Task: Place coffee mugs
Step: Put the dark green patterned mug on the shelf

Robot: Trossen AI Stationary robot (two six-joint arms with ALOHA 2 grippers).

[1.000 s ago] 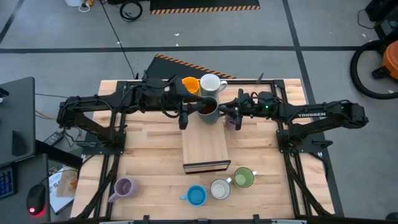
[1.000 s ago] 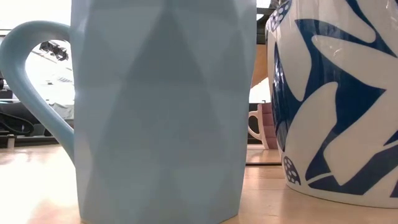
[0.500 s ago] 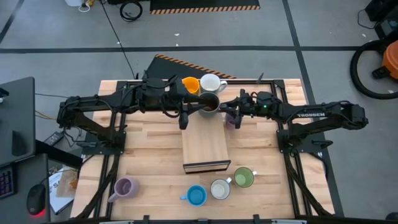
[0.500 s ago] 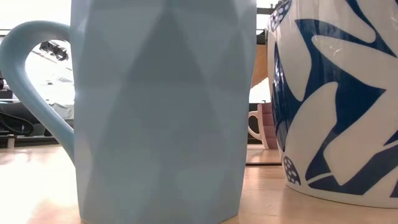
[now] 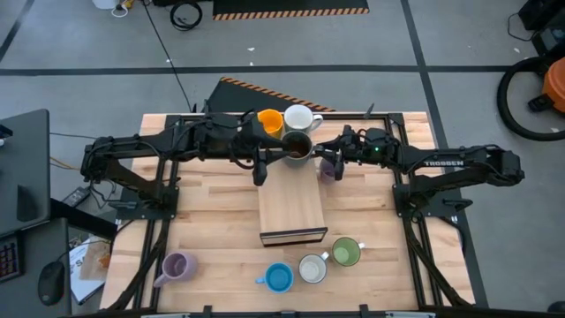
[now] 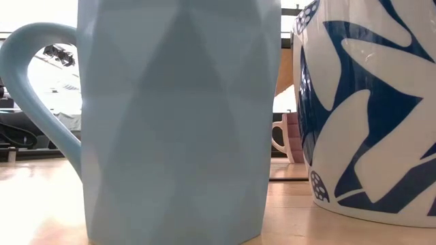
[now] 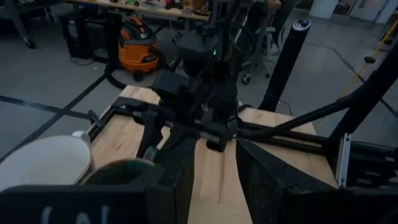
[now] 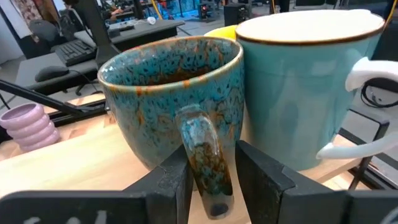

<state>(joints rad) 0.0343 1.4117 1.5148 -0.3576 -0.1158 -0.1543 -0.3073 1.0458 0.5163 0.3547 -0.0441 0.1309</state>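
Far end of the wooden board (image 5: 291, 205): speckled dark brown mug (image 5: 296, 151) stands upright there, teal-and-rust glaze outside, touching the white mug (image 5: 299, 118) just beyond it. Orange mug (image 5: 269, 120) sits left of the white one.

Right gripper (image 8: 212, 186) is at the brown mug's handle, fingers on either side of it with small gaps showing, so loosened rather than clamped. One lavender mug (image 5: 327, 169) sits just under the right arm beside the board.

Left gripper (image 7: 216, 180) hovers at the brown mug's left side, fingers parted, nothing between them.

Near edge of the table (image 5: 212, 221): second lavender mug (image 5: 176, 266) far left, then blue mug (image 5: 279, 278), patterned white mug (image 5: 312, 268), green mug (image 5: 346, 253).
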